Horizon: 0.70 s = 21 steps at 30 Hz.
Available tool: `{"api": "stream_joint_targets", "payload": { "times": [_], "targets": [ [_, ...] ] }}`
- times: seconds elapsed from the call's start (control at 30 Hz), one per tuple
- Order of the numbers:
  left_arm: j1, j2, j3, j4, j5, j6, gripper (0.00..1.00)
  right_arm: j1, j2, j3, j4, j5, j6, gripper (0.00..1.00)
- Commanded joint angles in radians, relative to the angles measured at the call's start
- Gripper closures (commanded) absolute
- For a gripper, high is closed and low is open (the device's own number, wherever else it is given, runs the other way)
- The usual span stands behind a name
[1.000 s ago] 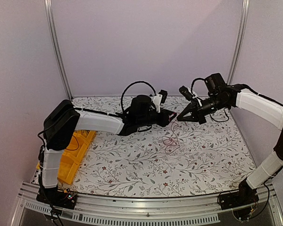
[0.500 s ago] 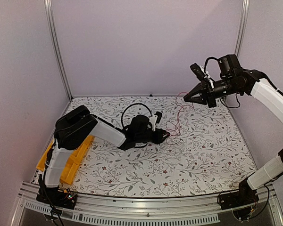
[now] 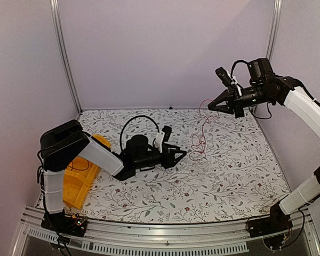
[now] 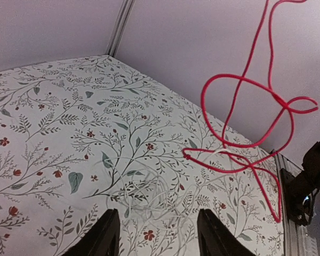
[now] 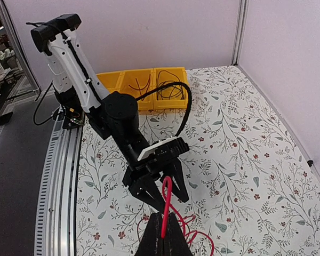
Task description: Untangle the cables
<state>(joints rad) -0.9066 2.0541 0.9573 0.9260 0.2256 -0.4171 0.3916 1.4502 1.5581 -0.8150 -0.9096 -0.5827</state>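
Room: pale lilac walls on 3 sides, an aluminium post (image 3: 63,53) in the back-left corner and another (image 3: 270,42) in the back-right. A ribbed aluminium rail (image 3: 165,228) runs along the near edge, with both arm bases bolted to it.

Surface: the desk (image 3: 234,176) has a white cover printed with grey-green leafy sprigs and small red flowers. It lies flat, no visible wrinkles.

Left edge of the desk: a yellow bin (image 3: 77,186), partly hidden by the left arm. The right wrist view shows 3 compartments in a row, with thin black wires (image 5: 168,80) lying in them.

Left hand (image 3: 182,153): low over the middle of the desk, pointing right, fingers apart, nothing between them. In its wrist view a thin pale wire (image 4: 149,194) lies in loose loops on the cover just ahead of the fingertips.

Right hand (image 3: 210,106): raised high near the back-right corner, pointing left and slightly down, pinched closed on the top end of the red cable (image 3: 201,130).

Red cable: hangs from that pinch in slack loops and crossings, down to a little above the desk. Its lowest loops hang in the air just right of the left hand's fingertips.
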Motion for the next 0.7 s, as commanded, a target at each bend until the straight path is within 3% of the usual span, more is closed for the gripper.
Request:
{"api": "stream_joint_targets", "payload": {
  "times": [0.0,0.13,0.5,0.57,0.67],
  "targets": [
    [-0.079,0.061,-0.038,0.341,-0.012,0.051,0.44,-0.005,0.024,0.046,0.02,0.018,0.03,1.0],
    [-0.133,0.151,0.056,0.409,-0.03,0.072,0.4,-0.015,0.035,0.064,0.024,0.019,0.045,1.0],
    [-0.168,0.402,0.408,0.287,-0.058,0.081,0.37,-0.035,0.051,0.099,0.018,-0.02,0.074,1.0],
    [-0.167,0.446,0.474,0.257,-0.061,0.076,0.42,-0.039,0.058,0.106,0.019,-0.03,0.08,1.0],
    [-0.166,0.485,0.548,0.171,-0.109,0.072,0.6,-0.047,0.062,0.115,0.019,-0.041,0.083,1.0]
  ]
}}
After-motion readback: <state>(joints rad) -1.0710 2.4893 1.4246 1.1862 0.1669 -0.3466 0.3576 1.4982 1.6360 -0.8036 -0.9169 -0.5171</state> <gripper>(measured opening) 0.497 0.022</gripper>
